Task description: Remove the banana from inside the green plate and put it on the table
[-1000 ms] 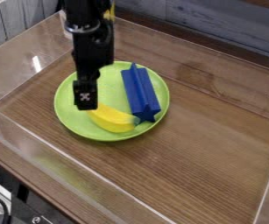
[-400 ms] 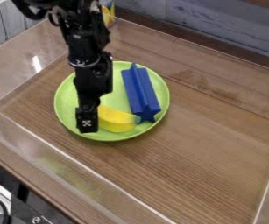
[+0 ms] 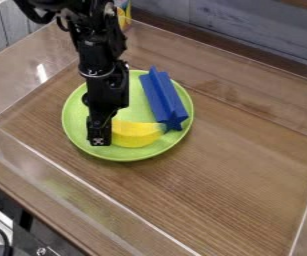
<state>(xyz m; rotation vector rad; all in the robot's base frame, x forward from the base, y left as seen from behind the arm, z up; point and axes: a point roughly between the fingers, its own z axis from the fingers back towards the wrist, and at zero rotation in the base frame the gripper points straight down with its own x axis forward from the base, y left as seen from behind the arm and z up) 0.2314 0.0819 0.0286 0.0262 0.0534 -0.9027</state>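
claw (image 3: 101,138) pinched shut at banana (image 3: 137,133) end, green plate (image 3: 78,112) mid-table (image 3: 236,190), bare wood to right

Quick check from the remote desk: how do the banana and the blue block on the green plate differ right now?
The banana is yellow, short and curved; the blue block is blue, long and straight-edged. The banana lies at the near side of the green plate, while the block runs along its far right side, its near end inside the rim. The gripper has come down at the banana's left end; the block is clear of it. Both rest on the plate.
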